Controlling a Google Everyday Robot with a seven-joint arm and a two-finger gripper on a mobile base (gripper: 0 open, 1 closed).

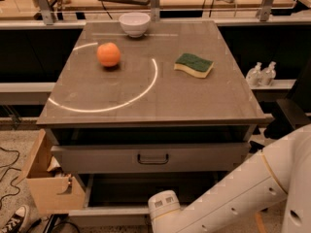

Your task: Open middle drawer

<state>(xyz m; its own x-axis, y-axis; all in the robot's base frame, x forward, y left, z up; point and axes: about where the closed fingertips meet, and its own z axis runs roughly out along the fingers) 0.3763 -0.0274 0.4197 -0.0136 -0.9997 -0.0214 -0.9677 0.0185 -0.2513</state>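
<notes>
Atop the cabinet (146,101) sit a white bowl (134,23) at the back edge, an orange (108,54) towards the back left, and a green-and-yellow sponge (194,64) towards the right. A thin white arc (146,89) curves across the cabinet's top. Off the cabinet's right side stand two small clear bottles (261,74) on a ledge. Against its lower left side is an open brown box (46,188), and a sneaker (12,221) lies on the floor by the left front corner.

Under the cabinet's top is a dark gap, then a tall-fronted grey drawer (97,158) with a dark handle (152,158), its front a little forward of the cabinet's face.

Below that, the middle drawer (112,216) stands out from the cabinet's front, its dark inside open to view. Its long axis runs side to side, parallel to the cabinet's front edge, and its low front panel faces the camera.

The white arm (243,188) reaches in from the cabinet's lower right, and its wrist (164,204) covers the centre of that front panel, hiding any handle there. The gripper lies past the wrist, out of sight at the bottom edge of the view; the claw is shut, but whether it is holding anything thin cannot be told.
</notes>
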